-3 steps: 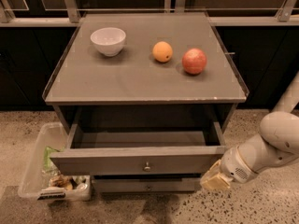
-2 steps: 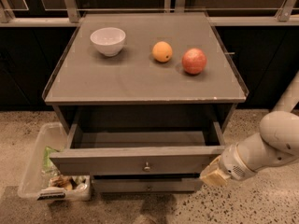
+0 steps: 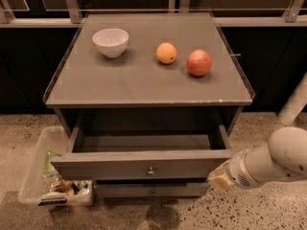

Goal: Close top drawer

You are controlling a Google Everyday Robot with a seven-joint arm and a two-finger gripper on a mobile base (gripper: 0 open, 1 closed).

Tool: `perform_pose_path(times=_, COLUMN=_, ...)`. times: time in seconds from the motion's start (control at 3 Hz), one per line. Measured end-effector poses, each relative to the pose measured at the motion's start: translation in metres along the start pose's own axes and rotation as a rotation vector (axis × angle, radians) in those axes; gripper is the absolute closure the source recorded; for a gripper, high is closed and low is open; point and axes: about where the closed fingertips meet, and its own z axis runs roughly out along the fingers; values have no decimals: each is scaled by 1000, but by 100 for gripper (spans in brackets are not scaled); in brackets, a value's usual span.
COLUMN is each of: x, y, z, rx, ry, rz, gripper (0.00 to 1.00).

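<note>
Here, a wide grey flat-fronted top drawer stands open under a smooth grey desk; the cream-tipped gripper is at its front corner, grip unreadable.

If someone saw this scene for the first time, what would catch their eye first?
The top drawer stands pulled wide open below the grey cabinet top, with the gripper close by the right end of its front panel. On the top, a red apple, an orange and a white bowl stand out against the grey.

Matt grey top drawer, metal knob; smooth cream plastic gripper at its right end
</note>
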Motion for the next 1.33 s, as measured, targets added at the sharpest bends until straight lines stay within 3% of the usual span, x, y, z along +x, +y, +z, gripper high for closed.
perform_pose_path(times=0.33, x=6, y=-7, z=0, rx=98, ry=-23, rz=38, gripper=100)
perform_pose_path(times=0.67, x=7, y=-6, z=-3, rx=136, ry=-54, rz=41, gripper=100)
perform_pose_path(times=1.33, x=6, y=-7, z=-5, rx=131, ry=-80, rz=51, gripper=100)
